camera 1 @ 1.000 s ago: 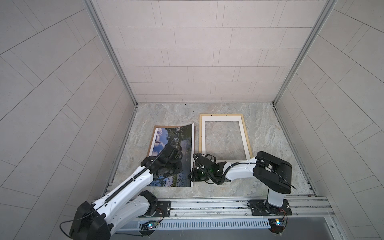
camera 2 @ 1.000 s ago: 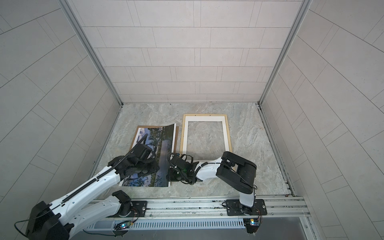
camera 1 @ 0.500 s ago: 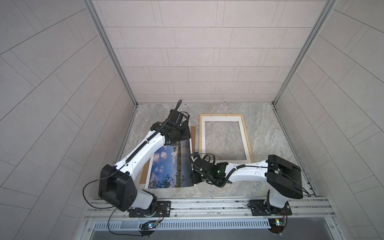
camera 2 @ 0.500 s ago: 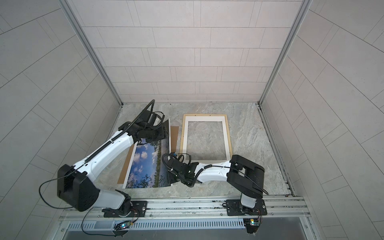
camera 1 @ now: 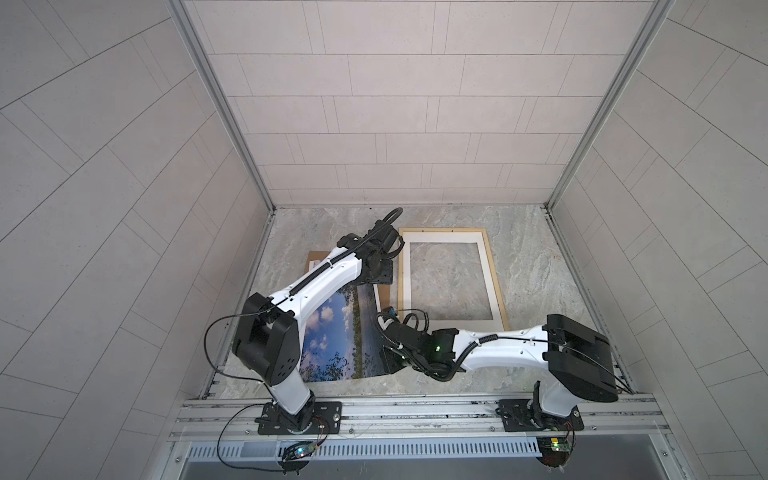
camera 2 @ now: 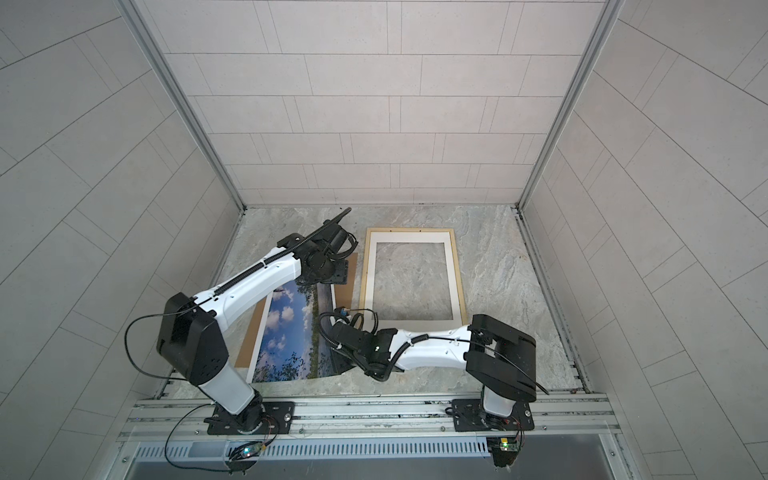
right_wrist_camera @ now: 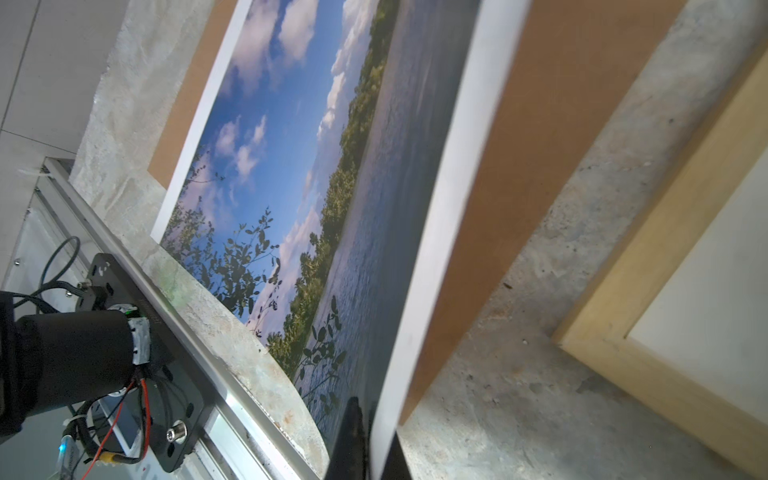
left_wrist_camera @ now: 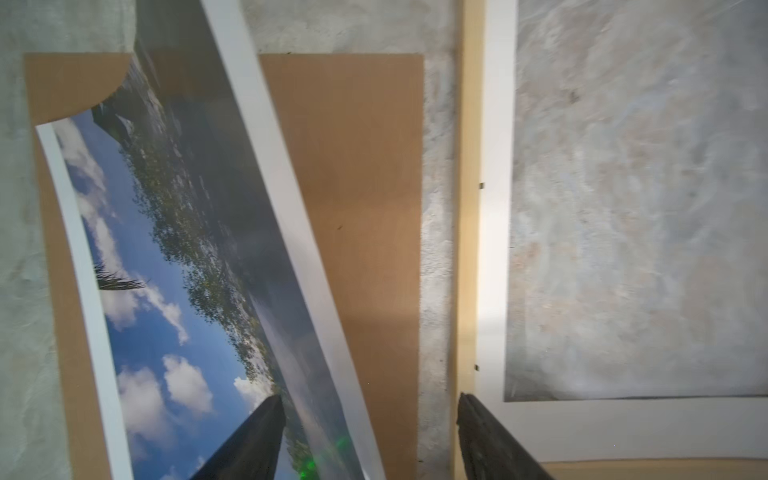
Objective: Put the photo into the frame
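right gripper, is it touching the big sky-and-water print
Touching: the right wrist view shows the right gripper shut on the white border of the large sky-and-water print.

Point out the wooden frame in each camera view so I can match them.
In a top view: the frame lies flat mid-picture, toward the back wall.
In a top view: the frame likewise mid-picture, flat.
Left wrist: the frame shows one long bar and white mat.
Right wrist: the frame shows only a corner, at the picture's edge.
Shared landmark: the brown backing board, alongside the frame's long side in all four.
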You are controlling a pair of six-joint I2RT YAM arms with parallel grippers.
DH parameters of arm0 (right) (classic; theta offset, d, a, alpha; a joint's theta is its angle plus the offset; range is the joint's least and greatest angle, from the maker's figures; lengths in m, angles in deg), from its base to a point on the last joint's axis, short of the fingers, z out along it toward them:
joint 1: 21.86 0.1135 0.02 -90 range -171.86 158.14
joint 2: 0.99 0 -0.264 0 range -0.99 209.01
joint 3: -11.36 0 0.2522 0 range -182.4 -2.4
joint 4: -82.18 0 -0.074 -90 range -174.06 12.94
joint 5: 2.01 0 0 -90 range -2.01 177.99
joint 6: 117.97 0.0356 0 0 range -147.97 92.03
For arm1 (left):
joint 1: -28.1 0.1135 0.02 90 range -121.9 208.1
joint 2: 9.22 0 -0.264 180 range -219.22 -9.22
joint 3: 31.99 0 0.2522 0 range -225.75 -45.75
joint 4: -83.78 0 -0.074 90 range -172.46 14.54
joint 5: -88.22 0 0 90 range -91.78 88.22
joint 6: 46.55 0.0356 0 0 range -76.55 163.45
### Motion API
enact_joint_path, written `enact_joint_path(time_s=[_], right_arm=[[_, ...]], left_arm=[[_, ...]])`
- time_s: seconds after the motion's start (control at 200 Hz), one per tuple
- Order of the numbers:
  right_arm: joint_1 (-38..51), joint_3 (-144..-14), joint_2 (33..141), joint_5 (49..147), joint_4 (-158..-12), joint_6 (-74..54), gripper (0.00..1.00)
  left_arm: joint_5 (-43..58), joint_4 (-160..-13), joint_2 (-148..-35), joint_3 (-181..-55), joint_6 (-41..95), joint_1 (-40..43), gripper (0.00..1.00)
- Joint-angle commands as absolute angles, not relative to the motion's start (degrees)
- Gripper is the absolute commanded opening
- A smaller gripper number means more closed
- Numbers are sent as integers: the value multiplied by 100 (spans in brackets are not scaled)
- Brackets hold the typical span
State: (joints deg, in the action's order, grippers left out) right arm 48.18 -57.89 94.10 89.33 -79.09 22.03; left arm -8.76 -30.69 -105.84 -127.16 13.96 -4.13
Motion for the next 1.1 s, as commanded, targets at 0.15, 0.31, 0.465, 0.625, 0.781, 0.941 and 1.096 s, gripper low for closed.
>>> enact_joint_path(time_s=[0.15, 0.31, 0.465, 0.625, 0.781, 0.941, 1.096], right_arm=[[4899, -5881, 9261, 8658, -7694, 2023, 0], [4907, -5936, 9322, 8805, -7762, 1950, 0], [4933, -5929, 9296, 8782, -7781, 1914, 0], [4977, -5827, 9299, 8789, -7969, 1904, 0], [4977, -5836, 9228, 8673, -7892, 1841, 0], [4977, -5808, 9244, 8706, -7949, 1892, 0], [4977, -5898, 9203, 8887, -7928, 1799, 13]], left_arm=[[-1232, -2744, -10778, -12835, 1398, -416, 66], [-1109, -2763, -10800, -12740, 1329, -451, 53], [-1167, -2752, -10818, -12622, 1322, -447, 47], [-1214, -2921, -10802, -12481, 1222, -451, 37], [-1140, -3000, -10938, -12485, 1216, -451, 26], [-1083, -3013, -10933, -12502, 1246, -442, 16], [-1093, -2953, -10959, -12556, 1287, -426, 7]])
